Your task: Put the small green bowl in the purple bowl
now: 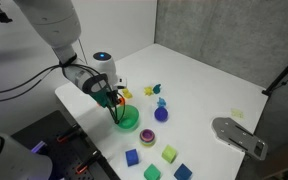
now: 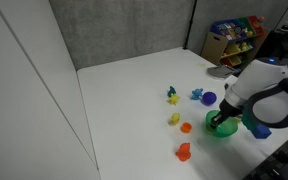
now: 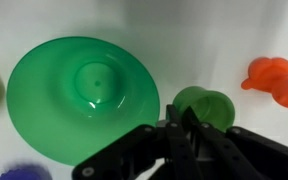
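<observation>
Gripper at the rim of the small green bowl; whether clamped, cannot tell.
Orange toy and larger green bowl lie just beside; bowl glossy, plain, round.

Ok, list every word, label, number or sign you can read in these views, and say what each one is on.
No text reads in any view.
The round bright green plastic bowl is plain, no print.
The colourful packed shelf at the back in an exterior view: too small and blurred to read, if it bears any text.
</observation>
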`<action>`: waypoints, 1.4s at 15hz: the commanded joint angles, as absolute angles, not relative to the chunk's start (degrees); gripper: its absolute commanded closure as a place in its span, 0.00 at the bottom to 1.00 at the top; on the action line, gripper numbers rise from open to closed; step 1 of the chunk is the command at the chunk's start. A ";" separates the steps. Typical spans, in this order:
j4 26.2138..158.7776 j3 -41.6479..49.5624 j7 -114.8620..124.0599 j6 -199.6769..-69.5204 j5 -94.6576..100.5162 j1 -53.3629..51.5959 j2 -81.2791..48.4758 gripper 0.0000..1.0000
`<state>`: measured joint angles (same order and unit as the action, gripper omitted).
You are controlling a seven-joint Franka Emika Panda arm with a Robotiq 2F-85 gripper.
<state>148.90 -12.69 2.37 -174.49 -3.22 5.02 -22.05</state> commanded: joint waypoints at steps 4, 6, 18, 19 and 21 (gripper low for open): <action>147.59 -11.46 -0.77 -167.72 -7.94 10.55 -15.66 0.95; 147.23 -9.10 -1.37 -166.53 -8.24 11.03 -14.60 0.95; 140.12 1.63 -8.72 -161.33 -9.97 18.23 -20.77 0.95; 139.34 1.57 -9.58 -161.06 -10.47 19.35 -21.64 0.95; 137.76 1.21 -11.06 -160.50 -11.50 21.53 -23.25 0.95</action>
